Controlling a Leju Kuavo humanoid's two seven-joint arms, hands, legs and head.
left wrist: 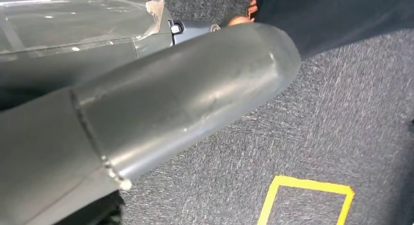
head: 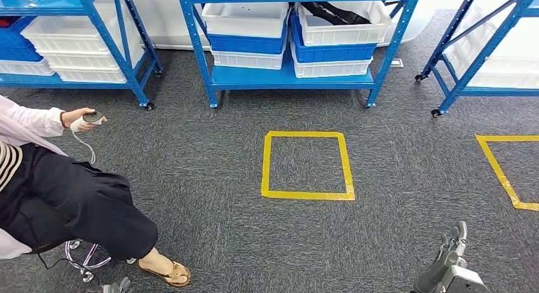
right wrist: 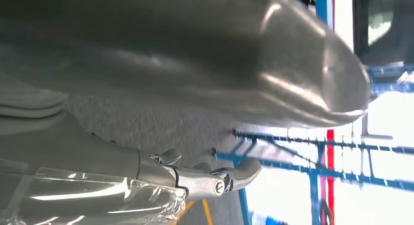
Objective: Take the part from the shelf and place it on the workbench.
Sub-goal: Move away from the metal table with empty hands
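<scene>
- I'm looking into what reads as a storeroom or robot test lab: blue metal shelving racks (head: 292, 45) on castors stand in a row.
- White and blue plastic bins (head: 248, 27) fill them.
- Grey carpet (head: 191, 153) carries yellow tape squares (head: 307, 164).
- A seated person (head: 57, 191) holds a small controller (head: 89, 119).
</scene>
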